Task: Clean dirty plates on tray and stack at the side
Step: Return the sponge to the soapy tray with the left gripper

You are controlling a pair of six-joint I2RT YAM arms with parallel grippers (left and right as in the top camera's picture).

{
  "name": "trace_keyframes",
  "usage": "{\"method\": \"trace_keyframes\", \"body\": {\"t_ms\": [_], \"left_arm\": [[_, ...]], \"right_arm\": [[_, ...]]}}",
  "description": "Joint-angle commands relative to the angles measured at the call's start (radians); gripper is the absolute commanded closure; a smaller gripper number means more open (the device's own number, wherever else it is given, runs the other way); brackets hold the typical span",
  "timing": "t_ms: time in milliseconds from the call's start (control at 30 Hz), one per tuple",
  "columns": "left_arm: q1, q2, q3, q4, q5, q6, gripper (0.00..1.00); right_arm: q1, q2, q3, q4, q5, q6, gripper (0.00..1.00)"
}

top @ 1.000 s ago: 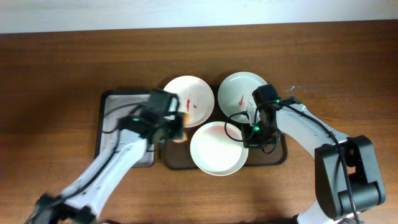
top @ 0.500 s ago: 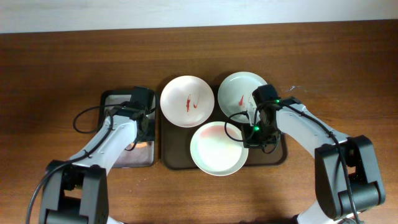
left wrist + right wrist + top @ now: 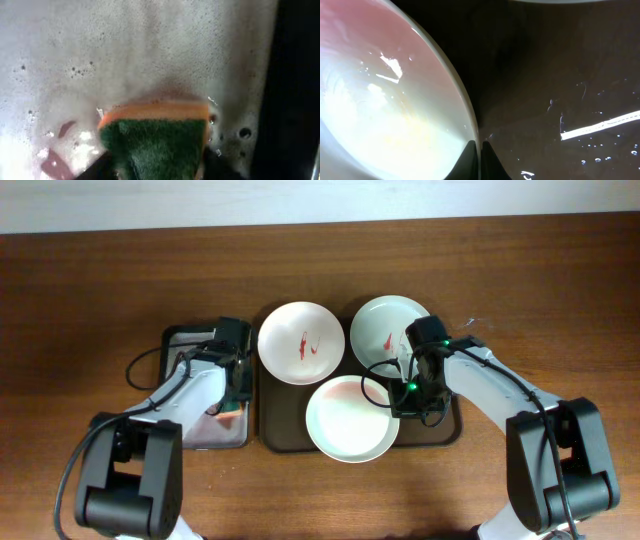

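Three plates lie on the dark brown tray [image 3: 271,439]. Two white plates at the back, one on the left [image 3: 301,342] and one on the right [image 3: 388,328], carry red sauce smears. The pale mint plate [image 3: 350,420] sits at the front with a faint pink film. My right gripper [image 3: 407,394] is shut on this plate's right rim; the right wrist view shows the fingers [image 3: 480,152] pinching the rim [image 3: 385,100] over the brown tray [image 3: 560,75]. My left gripper [image 3: 236,386] is half open around a green-and-orange sponge [image 3: 155,140], which is pressed onto the grey tray.
The smaller grey metal tray [image 3: 185,345] lies left of the brown tray, wet and foamy with reddish bits [image 3: 125,50]. Bare wooden table [image 3: 560,300] surrounds both trays. A cable loops beside each arm.
My left arm has drawn back from the brown tray's left side to the grey tray, taking the sponge with it. The right arm and the plates have not moved.
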Motion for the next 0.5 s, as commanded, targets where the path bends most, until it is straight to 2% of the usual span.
{"method": "trace_keyframes", "body": {"t_ms": [0,100,133,167,200,233,333,367,433,467], "left_arm": [[0.0,0.036,0.004,0.023,0.015,0.001,1.0],[0.012,0.03,0.023,0.018,0.015,0.002,1.0],[0.027,0.023,0.035,0.006,0.016,0.002,0.9],[0.045,0.015,0.055,-0.014,0.027,0.002,0.44],[0.055,0.013,0.065,-0.03,0.036,0.002,0.29],[0.06,0.012,0.069,-0.048,0.05,0.002,0.27],[0.06,0.012,0.068,-0.126,0.129,0.002,0.28],[0.06,0.012,0.068,-0.141,0.156,0.002,0.32],[0.06,0.012,0.068,-0.148,0.184,0.002,0.57],[0.06,0.012,0.068,-0.153,0.184,0.002,0.64]], "right_arm": [[0.005,0.008,-0.008,-0.007,0.024,-0.006,0.96],[0.005,0.008,-0.008,-0.01,0.024,-0.006,0.96],[0.005,0.008,-0.008,-0.01,0.024,-0.006,0.96],[0.005,0.008,-0.008,-0.01,0.024,-0.006,0.96],[0.005,0.008,-0.008,-0.01,0.024,-0.006,0.96],[0.005,0.008,-0.008,-0.01,0.024,-0.006,0.96],[0.005,0.008,-0.008,-0.01,0.024,-0.006,0.96],[0.005,0.008,-0.008,-0.01,0.024,-0.006,0.96],[0.005,0.008,-0.008,-0.01,0.024,-0.006,0.96],[0.005,0.008,-0.008,-0.01,0.024,-0.006,0.96]]}}
